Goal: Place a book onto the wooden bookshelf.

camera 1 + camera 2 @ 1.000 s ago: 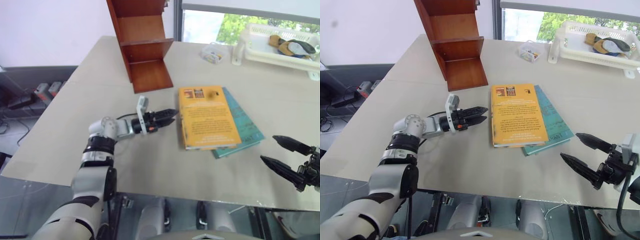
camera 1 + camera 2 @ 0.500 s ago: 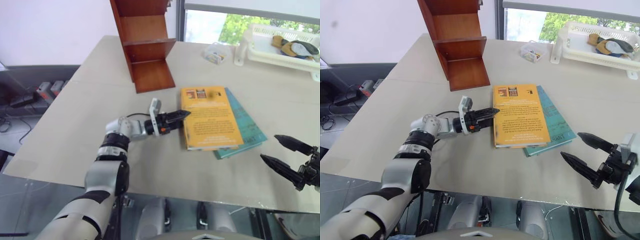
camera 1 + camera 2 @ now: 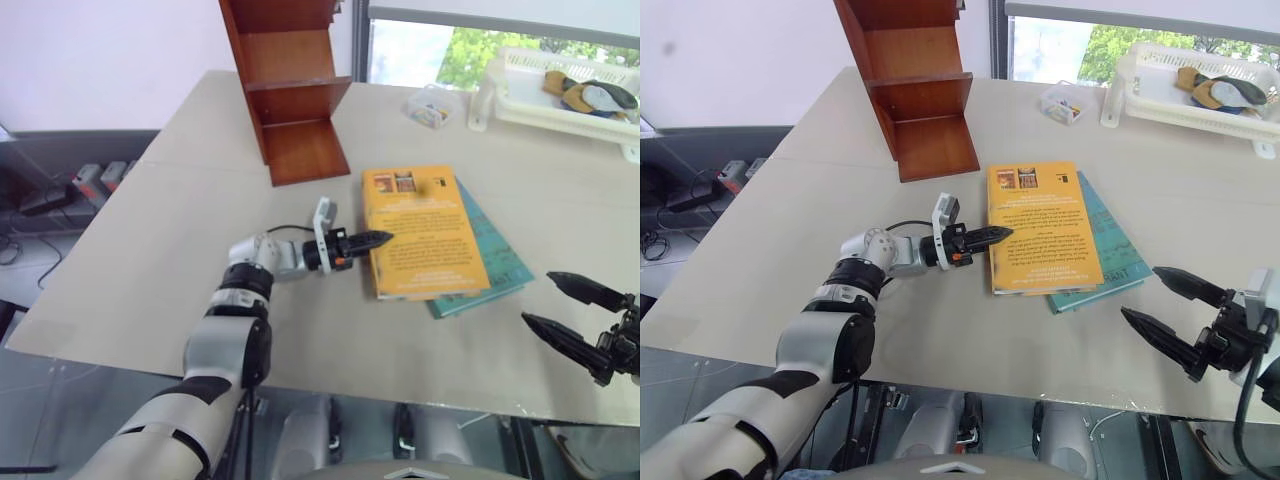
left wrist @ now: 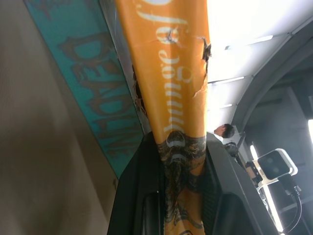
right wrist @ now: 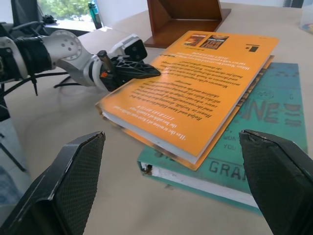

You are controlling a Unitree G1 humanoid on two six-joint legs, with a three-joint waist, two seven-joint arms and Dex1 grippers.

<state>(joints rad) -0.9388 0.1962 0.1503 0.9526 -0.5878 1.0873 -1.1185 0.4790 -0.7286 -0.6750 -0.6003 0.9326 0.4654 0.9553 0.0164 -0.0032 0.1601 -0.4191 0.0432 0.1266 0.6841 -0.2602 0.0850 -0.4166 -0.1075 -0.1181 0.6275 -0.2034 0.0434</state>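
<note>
The left gripper (image 3: 378,239) is closed on the long edge of the book (image 3: 425,233), one finger above the cover and one below. Taking this edge lets the arm lift the orange book off the teal book (image 3: 497,258) under it. The pair lies flat on the table (image 3: 180,210), the teal one showing at the orange one's three and five o'clock sides. The wooden bookshelf (image 3: 292,90) stands at about eleven o'clock from the book, close by, its open tiers facing the books. The right gripper (image 3: 580,321) waits at four o'clock, fingers spread and empty, probably to support later.
</note>
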